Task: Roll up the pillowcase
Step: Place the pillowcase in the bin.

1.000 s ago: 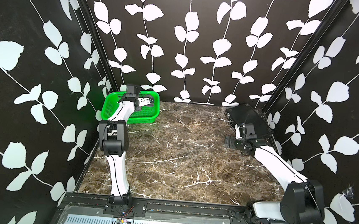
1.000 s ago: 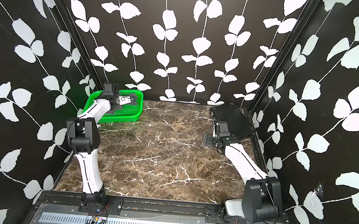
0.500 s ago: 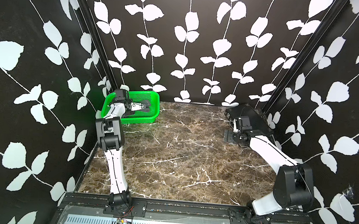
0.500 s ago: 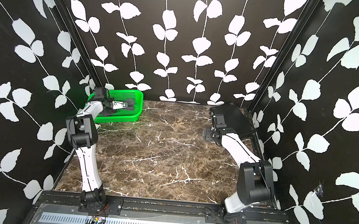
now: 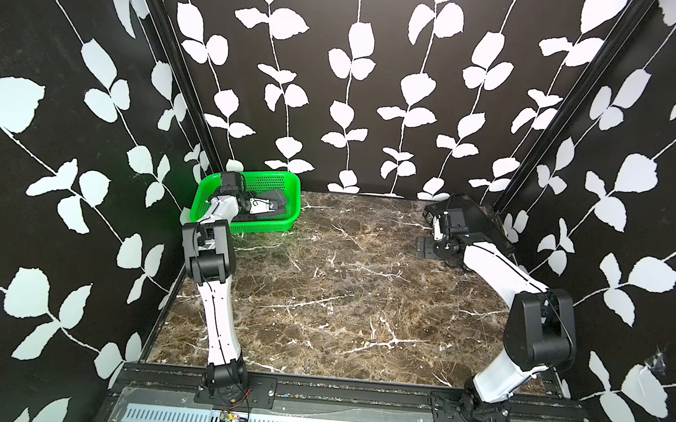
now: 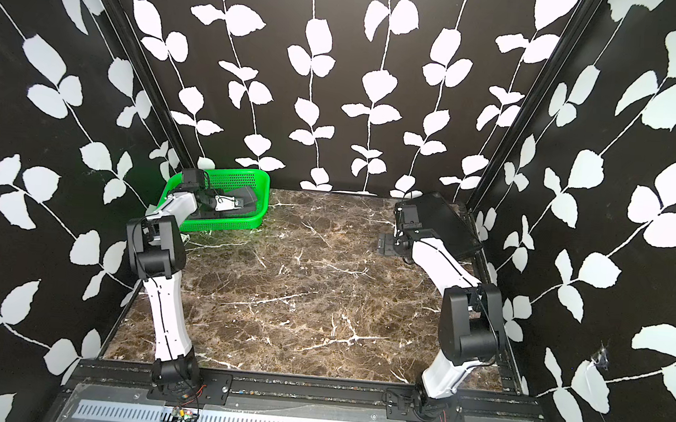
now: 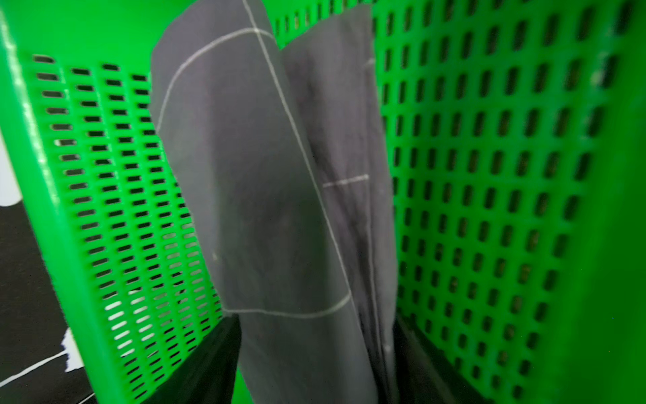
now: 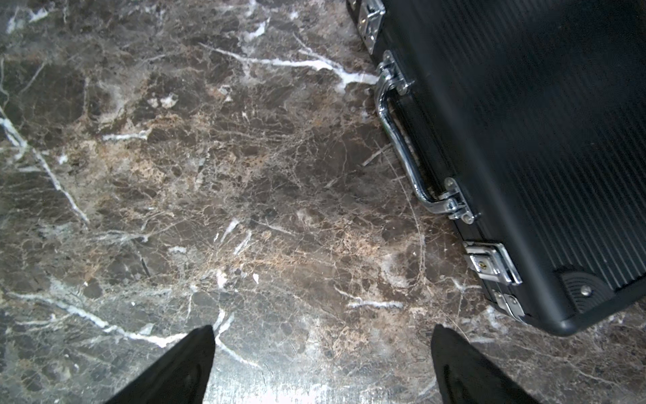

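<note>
Left arm's wrist has swung toward the wall-side end of the basket [image 5: 244, 225], where the pillowcase [image 5: 277, 199] lies inside
From the left wrist view, the left end effector [image 7: 318, 325] stands spread, one finger on each side of the pillowcase, which lies as a soft roll within the basket; nothing shows it being squeezed. Its long axis runs straight ahead of the left end effector, along the basket's length toward the end nearer the black case [image 8: 524, 122]. That makes the left arm the near one, and backing out along that axis looks the clean exit, lest a finger drag the roll loose. Well apart from the basket, the right end effector [image 8: 323, 330] hovers spread and empty over the bare surface [image 5: 343, 282], just beside the black case
</note>
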You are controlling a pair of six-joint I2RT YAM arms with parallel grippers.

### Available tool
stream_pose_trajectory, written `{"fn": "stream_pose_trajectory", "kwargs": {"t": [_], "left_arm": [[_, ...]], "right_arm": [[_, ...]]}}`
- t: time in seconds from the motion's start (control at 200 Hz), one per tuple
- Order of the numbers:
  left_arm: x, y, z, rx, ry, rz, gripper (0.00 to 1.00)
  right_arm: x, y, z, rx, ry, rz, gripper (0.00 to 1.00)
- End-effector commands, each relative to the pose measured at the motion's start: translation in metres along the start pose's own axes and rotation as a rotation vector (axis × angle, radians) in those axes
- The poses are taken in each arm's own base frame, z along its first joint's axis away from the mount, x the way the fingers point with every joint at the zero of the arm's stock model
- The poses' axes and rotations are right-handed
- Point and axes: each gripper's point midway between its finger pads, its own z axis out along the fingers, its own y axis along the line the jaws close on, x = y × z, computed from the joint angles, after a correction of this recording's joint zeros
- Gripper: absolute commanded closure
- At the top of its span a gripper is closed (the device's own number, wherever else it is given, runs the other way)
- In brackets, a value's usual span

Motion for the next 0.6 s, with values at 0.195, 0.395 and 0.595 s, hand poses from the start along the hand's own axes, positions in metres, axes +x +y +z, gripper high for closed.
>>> {"fn": "stream_pose_trajectory", "kwargs": {"t": [0.195,0.395,0.595], "left_arm": [[-0.018,0.022,-0.092,-0.074,0.013,0.223,0.01],[-0.025,0.013,-0.126,-0.086,0.024,0.207,0.01],[-0.071,0.006,-0.180,-0.149,-0.067,0.051,0.01]], "right_arm": [[-0.019,-0.002,-0.022,-0.047,-0.100,-0.021,0.01],[-0.023,-0.014,-0.044,-0.062,-0.170,-0.005,0.01],[-0.022,-0.015,-0.058,-0.103,-0.248,-0.010,0.01]]}}
